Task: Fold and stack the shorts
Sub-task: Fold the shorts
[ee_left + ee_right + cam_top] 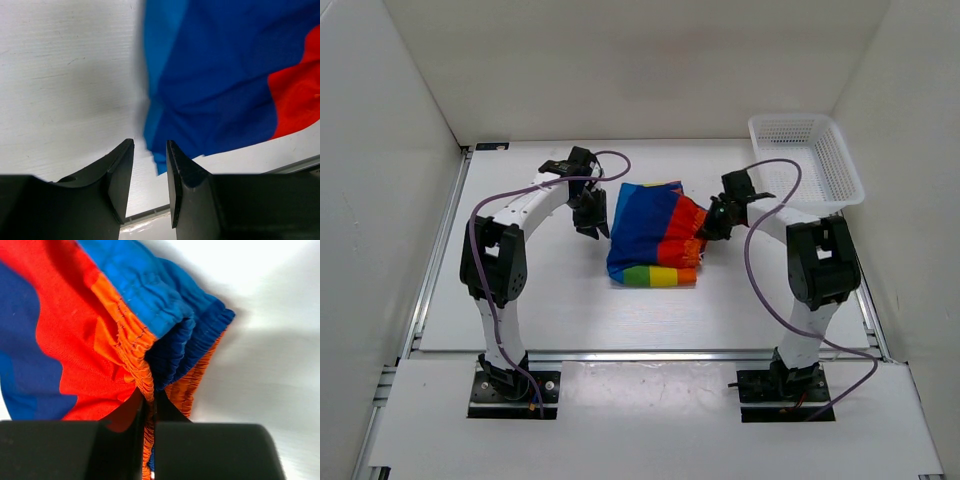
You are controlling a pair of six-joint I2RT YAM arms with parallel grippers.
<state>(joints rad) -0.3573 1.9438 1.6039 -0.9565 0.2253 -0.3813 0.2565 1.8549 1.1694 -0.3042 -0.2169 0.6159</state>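
Right gripper (149, 407) clamps the shorts (645, 228) at the waistband (165, 325); left gripper (150, 147) slightly apart, empty.

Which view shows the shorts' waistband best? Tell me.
Right wrist: the waistband fills the frame, gathers sharp, clamped by the right gripper. Top external shows it small; left wrist shows only blue and red fabric.

Bright, even light, seemingly from overhead, with soft shadows. Left wrist view: the shorts (220, 80) blur along their eleven o'clock edge. Right wrist view: grey shadow at three o'clock.
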